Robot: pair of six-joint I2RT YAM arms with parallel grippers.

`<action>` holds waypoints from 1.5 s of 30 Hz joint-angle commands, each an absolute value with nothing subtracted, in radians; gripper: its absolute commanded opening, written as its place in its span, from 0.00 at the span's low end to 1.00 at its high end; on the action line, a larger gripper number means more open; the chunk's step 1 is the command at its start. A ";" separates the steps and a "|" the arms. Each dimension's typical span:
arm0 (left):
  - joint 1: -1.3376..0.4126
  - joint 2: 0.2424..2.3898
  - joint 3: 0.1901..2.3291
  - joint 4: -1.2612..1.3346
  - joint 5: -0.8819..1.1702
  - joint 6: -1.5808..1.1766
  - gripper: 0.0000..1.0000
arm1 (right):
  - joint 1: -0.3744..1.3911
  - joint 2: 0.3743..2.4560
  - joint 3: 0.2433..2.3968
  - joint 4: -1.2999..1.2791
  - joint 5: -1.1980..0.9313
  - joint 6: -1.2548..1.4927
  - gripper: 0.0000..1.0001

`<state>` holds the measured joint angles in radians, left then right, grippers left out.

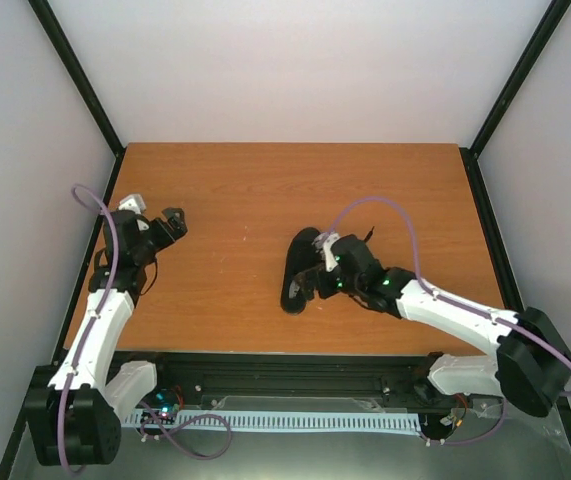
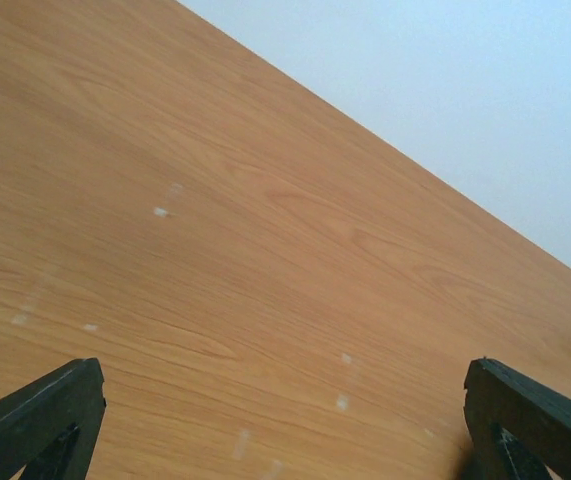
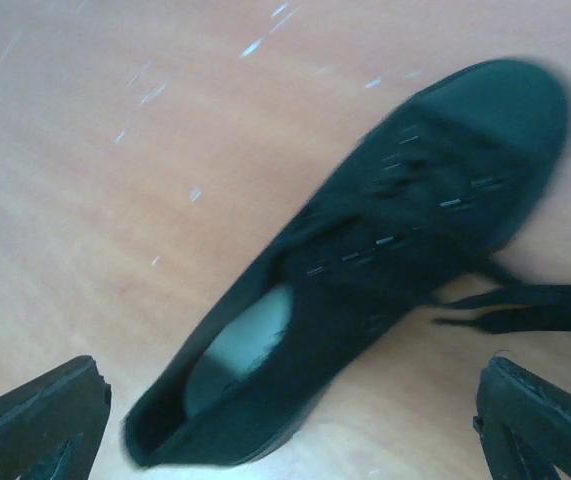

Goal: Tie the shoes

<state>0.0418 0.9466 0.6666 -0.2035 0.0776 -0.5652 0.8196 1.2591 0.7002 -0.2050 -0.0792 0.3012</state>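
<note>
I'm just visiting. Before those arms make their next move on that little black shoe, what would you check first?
1. Small black low shoe in view: ok, lying on the wooden table.
2. Thin black laces free: ok, loose beside the shoe.
3. Right gripper open: ok, holding nothing, above the shoe.
4. Left gripper open: ok, holding nothing.
5. Left gripper near the shoe: not ok, off at the table's left side.
6. Both lace ends visible: cannot tell, blurred.
</note>
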 commanded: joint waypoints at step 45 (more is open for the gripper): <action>-0.698 1.617 0.796 0.065 0.373 -0.629 0.13 | 0.376 1.325 0.818 -0.370 -0.121 0.382 0.03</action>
<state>-0.6838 1.6474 0.7753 0.0307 0.3943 -0.6453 0.3756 1.4307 0.7975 -0.2241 -0.2047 0.4343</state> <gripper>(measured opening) 0.177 0.030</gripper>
